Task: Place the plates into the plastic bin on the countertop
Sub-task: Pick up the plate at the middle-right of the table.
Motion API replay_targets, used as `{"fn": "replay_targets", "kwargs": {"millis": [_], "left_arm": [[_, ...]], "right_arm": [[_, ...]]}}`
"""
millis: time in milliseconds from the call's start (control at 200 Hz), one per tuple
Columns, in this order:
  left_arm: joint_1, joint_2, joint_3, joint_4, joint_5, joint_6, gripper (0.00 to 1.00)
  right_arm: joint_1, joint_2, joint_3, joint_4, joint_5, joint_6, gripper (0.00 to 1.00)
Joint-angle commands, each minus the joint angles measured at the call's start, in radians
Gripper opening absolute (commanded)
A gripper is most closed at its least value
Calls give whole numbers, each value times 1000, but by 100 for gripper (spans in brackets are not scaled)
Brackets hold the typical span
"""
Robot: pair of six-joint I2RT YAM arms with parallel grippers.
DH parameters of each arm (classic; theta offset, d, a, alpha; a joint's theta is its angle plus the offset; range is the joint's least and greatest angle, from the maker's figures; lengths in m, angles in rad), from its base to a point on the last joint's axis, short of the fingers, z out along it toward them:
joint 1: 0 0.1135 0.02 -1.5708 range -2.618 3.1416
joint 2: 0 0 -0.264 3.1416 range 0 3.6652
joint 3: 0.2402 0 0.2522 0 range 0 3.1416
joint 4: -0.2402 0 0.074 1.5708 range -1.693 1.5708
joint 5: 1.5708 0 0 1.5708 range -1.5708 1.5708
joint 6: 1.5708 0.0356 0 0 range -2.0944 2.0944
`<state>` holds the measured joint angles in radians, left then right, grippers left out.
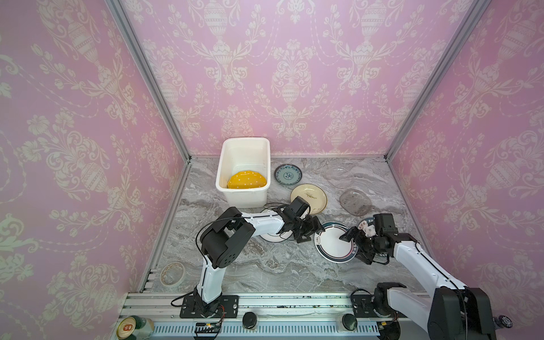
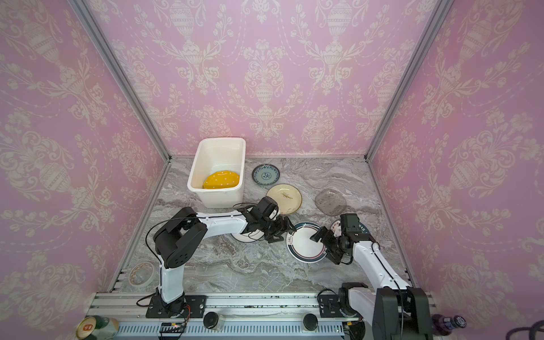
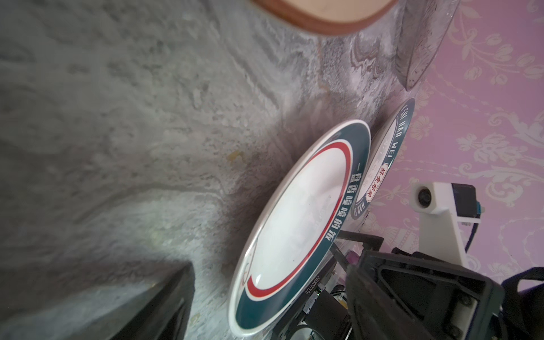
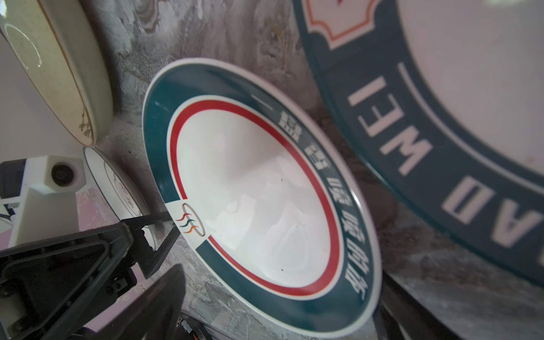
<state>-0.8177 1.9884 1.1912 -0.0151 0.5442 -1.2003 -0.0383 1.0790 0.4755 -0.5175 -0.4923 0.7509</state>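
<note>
Starting nearest us, we find both grippers at the teal-rimmed plate on the countertop. The left gripper straddles its left rim and the right gripper its right rim. Both have fingers spread wide and nothing clamped, we judge so as to lift it from two sides. Farther off lie the cream plate and the smoky glass plate. Far left, the plastic bin already holds the yellow plate.

On the lettered plate, white capitals "HAO WEI" around the dark rim, red Chinese characters on a white banner. On the red-ringed plate, white Chinese characters along the teal rim, too slanted to read surely.
</note>
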Motion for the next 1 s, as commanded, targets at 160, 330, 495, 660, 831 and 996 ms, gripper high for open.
{"fn": "replay_targets", "kwargs": {"millis": [160, 330, 495, 660, 831, 996], "left_arm": [[-15, 38, 36, 2, 13, -16, 65], [-17, 37, 29, -3, 13, -18, 57], [-19, 37, 30, -12, 14, -16, 53], [-21, 38, 34, -22, 13, -16, 53], [-25, 43, 44, -32, 13, -11, 53], [-26, 44, 48, -38, 12, -9, 52]], "right_arm": [[-7, -13, -14, 34, -50, -33, 91], [-7, -61, -15, 39, -63, -36, 87], [-7, -121, -17, 48, -77, -31, 82], [-6, -159, -27, 78, -97, -10, 70], [-7, -151, -38, 95, -104, -2, 53], [-7, -130, -38, 96, -104, -1, 33]]}}
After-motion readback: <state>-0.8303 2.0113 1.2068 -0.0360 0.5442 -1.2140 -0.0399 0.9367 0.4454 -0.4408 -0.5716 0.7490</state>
